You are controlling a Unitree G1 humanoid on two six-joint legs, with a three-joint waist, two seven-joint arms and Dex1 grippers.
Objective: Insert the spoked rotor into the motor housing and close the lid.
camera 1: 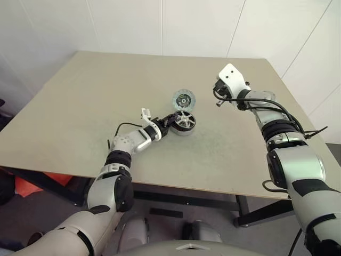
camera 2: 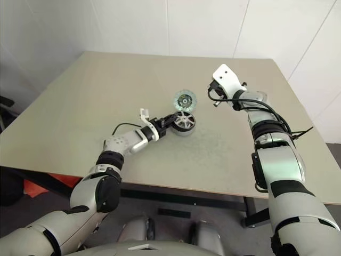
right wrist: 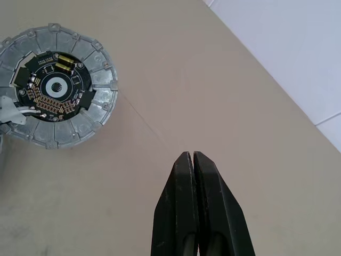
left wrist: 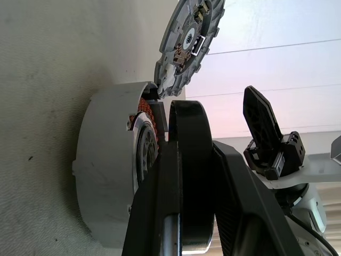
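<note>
While its two black fingers pinch the black rim of the spoked rotor (camera 1: 184, 119), the left gripper (camera 1: 171, 120) sits near the centre of the head views, reaching in from the lower left. The rotor's silvery spoked face tilts upward; in the left wrist view its thick black edge stands between the fingers, right against the open mouth of the motor housing (left wrist: 109, 186), a pale grey cup showing copper windings inside. It seems not yet entered, though the fingers hide the seating. Just above it in the frame is the lid (right wrist: 56, 85), tilted up from the table (camera 1: 80, 106), with a ribbed grey ring around a dark circuit face. At upper right, the right gripper (right wrist: 193, 160) hovers with its fingers pressed together, empty.
</note>
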